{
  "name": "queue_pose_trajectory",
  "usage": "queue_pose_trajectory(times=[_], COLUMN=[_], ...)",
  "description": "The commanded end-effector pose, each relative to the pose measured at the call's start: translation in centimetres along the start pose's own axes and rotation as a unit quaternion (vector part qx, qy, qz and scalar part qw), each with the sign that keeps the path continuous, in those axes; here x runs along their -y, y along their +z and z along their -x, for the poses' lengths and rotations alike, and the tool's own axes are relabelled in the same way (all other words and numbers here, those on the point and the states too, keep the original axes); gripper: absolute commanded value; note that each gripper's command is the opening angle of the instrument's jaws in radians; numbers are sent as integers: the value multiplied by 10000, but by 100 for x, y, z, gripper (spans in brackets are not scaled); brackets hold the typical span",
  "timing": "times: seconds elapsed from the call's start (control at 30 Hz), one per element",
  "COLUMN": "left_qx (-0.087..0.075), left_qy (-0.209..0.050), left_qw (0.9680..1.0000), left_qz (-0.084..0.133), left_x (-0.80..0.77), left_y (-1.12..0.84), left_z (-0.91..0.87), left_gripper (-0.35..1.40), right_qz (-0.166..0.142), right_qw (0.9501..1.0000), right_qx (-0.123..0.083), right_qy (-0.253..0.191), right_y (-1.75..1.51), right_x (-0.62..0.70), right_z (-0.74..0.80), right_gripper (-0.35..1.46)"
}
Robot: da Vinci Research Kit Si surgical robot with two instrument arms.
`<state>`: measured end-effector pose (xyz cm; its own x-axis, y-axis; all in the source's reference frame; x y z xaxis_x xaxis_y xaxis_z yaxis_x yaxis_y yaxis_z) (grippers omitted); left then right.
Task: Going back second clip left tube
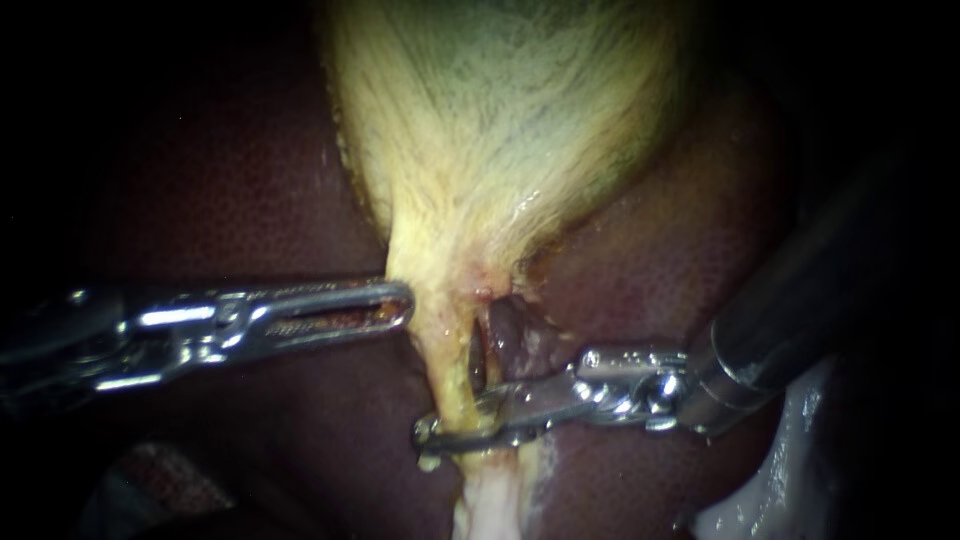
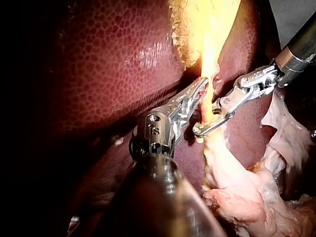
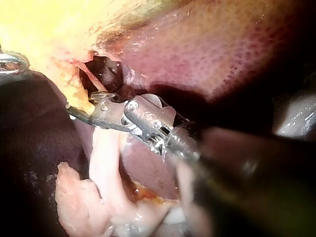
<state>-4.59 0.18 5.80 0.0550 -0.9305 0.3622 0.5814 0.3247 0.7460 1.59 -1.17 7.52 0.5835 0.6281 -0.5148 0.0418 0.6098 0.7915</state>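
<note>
- Left tube [image 1: 447,365]: pale yellow strand running from the gallbladder [image 1: 500,110] toward the near edge, over the liver [image 1: 250,180].
- Right instrument [image 1: 440,432]: jaws stand open around the left tube, on 2 sides.
- Left instrument [image 1: 400,303]: tip touches the left tube's left edge; grip cannot be told.

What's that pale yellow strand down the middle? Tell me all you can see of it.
The tube is a pale yellow, fibrous, moist strand that narrows from the gallbladder and runs down over the dark red liver, turning whitish lower down. The right instrument has its jaws open around it; the left instrument touches its side.
</note>
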Motion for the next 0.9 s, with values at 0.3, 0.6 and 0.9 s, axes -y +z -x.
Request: queue_pose_trajectory(times=[0.3, 0.6, 0.9], left_qx=[0, -1, -1], left_qy=[0, 1, 2], left_qw=[10000, 10000, 10000], left_qz=[-2, -3, -3], left_x=[0, 0, 0], left_y=[0, -1, -1], left_z=[0, 0, 0], left_gripper=[-35, -35, -35], right_qz=[-67, -125, 60], right_qw=[9999, 9967, 9913], right_qx=[-134, -267, -315], right_qy=[-14, -756, -1280], right_y=[3, 9, 10], right_x=[5, 6, 6], right_z=[-4, -12, -13], right_gripper=[-3, 51, 59])
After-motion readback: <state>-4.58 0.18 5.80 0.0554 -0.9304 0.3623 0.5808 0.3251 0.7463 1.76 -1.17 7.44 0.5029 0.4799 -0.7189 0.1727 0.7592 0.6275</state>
